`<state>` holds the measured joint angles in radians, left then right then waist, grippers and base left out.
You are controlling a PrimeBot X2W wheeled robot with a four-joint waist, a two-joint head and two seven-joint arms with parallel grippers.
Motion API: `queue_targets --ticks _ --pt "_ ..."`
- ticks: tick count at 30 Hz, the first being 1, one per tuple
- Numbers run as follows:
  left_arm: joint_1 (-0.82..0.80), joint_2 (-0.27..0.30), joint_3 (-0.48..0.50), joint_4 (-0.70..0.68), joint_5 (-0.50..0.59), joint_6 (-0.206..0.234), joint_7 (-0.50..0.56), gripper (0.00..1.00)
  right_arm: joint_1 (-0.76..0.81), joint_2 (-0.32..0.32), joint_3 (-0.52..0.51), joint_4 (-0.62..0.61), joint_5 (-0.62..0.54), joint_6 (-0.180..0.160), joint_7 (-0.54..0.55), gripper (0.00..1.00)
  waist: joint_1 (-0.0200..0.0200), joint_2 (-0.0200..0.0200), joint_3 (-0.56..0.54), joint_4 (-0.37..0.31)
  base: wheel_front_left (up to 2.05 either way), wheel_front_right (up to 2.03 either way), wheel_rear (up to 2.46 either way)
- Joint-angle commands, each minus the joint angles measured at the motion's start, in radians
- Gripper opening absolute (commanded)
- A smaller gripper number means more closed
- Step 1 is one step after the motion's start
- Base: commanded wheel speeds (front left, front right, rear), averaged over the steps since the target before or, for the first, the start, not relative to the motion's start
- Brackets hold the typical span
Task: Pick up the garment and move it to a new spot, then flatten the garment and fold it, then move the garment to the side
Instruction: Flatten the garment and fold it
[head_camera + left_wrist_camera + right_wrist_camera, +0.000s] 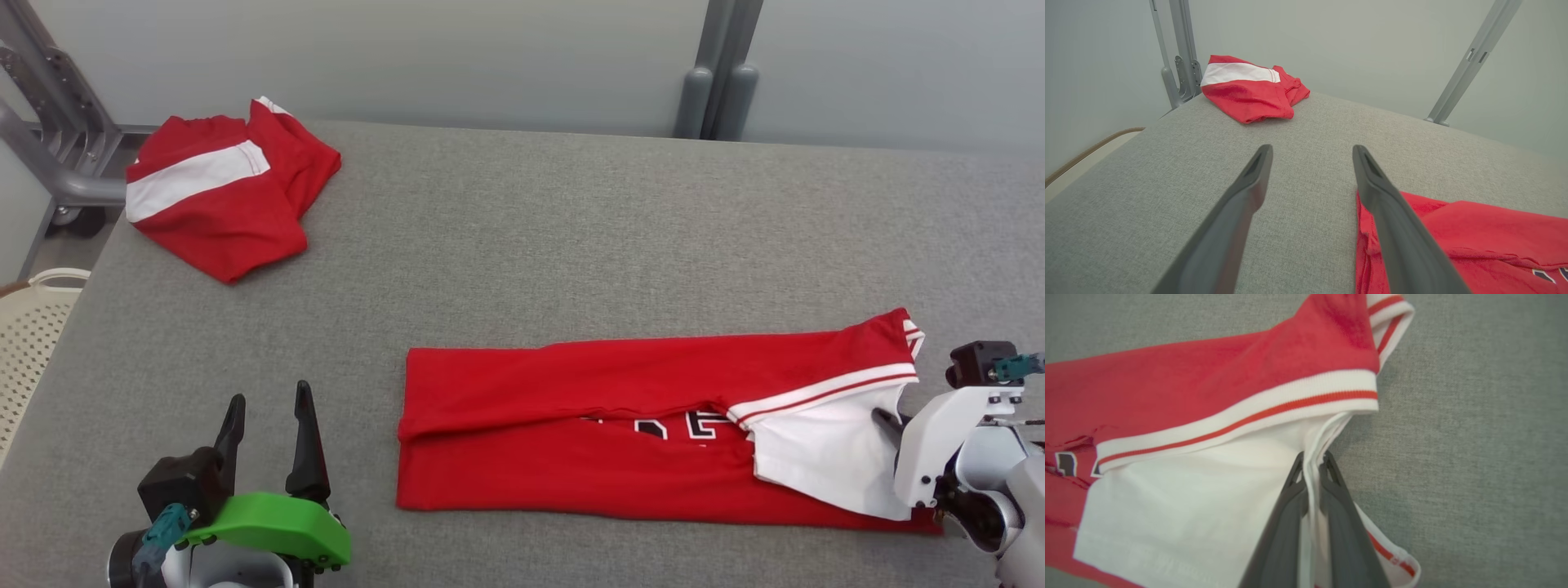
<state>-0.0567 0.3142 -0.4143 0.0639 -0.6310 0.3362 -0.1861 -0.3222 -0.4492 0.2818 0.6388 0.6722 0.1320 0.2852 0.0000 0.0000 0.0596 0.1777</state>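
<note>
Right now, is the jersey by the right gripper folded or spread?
Partly folded: the red jersey is doubled lengthwise into a long strip, its upper flap covering half the lettering.

On the grey table (571,229) lies the garment (620,425), a red one folded into a long strip, with a white part at its right end. The right gripper (883,418) reaches this white part from the right edge, and its dark fingers touch the cloth there. The left gripper (270,394) is at the lower left, apart from the garment, with its two fingers spread. A second red cloth (220,204) with a white stripe lies bunched at the far left corner. A cream basket (33,327) stands beside the table.
</note>
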Motion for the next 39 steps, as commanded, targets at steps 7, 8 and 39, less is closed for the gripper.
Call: queue_targets --ticks 7,8,39 --pt "0.000 -0.002 0.004 0.009 -0.012 -0.002 -0.015 1.00 -0.012 -0.086 -0.041 -0.029 0.011 -0.002 0.002 0.00 0.0000 0.0000 -0.012 -0.070 0.00 0.00 0.00" --pt "0.000 -0.003 0.003 0.010 -0.013 -0.003 -0.016 1.00 -0.008 -0.102 -0.049 -0.029 0.003 -0.002 0.007 0.00 0.0000 0.0000 -0.013 -0.079 0.00 0.00 0.00" --pt "-0.019 -0.029 -0.023 0.044 -0.026 -0.016 -0.032 1.00 0.067 0.087 -0.028 -0.575 -0.043 -0.001 0.194 0.00 0.0000 0.0000 -0.047 -0.206 0.00 0.00 0.00"
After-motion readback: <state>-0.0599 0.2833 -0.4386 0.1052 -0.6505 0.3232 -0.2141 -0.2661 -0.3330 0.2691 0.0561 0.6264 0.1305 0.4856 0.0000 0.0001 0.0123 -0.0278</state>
